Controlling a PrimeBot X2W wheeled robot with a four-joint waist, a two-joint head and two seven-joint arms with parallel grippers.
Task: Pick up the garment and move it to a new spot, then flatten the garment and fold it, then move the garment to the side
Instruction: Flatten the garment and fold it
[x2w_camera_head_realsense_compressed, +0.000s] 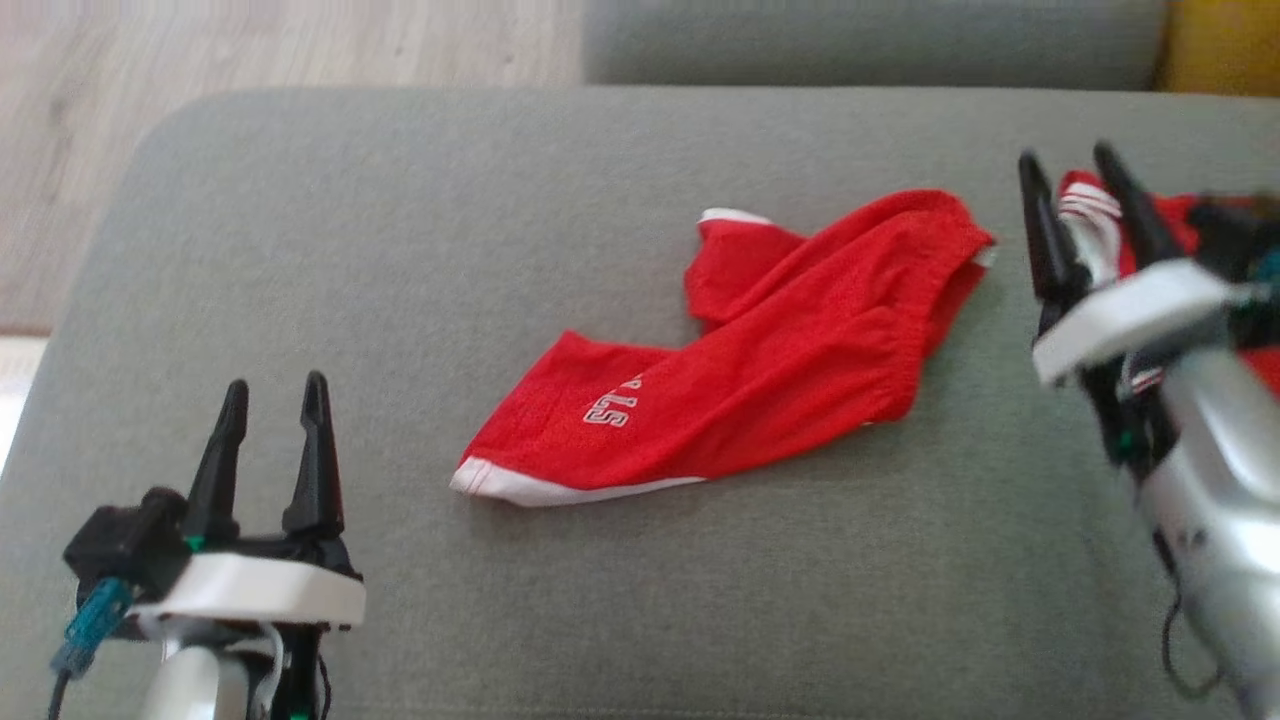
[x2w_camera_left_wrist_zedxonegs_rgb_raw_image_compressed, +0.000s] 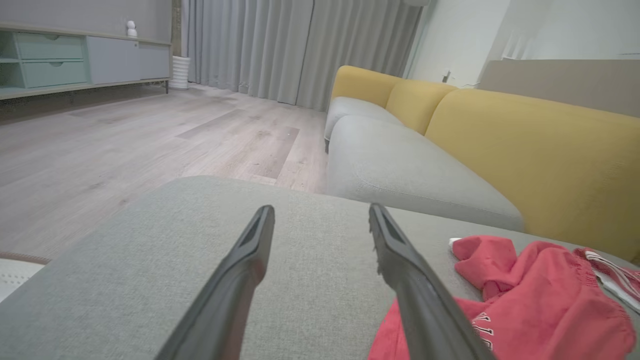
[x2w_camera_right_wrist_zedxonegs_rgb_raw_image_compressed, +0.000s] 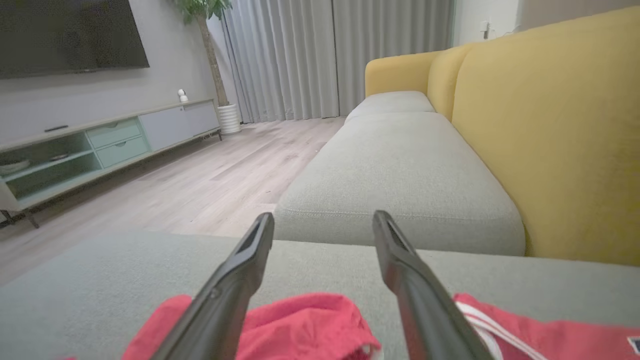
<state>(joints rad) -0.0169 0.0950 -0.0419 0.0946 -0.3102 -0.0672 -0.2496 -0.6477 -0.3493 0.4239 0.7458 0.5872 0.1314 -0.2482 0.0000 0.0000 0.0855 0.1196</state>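
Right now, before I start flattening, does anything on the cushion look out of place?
The red shorts lie askew and rumpled on the grey cushion, one leg doubled back rather than flat. A second red piece with white stripes lies at the right, by the open right gripper.

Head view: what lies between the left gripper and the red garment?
Nothing but bare grey cushion between left gripper and red garment, in the head view.

At three o'clock, the blurred right gripper (x2w_camera_head_realsense_compressed: 1065, 155) hides most of a red white-striped garment (x2w_camera_head_realsense_compressed: 1085, 200), which the edge cuts off. At the red shorts' (x2w_camera_head_realsense_compressed: 800, 340) seven o'clock end, white lettering (x2w_camera_head_realsense_compressed: 607, 405) runs under a fold.
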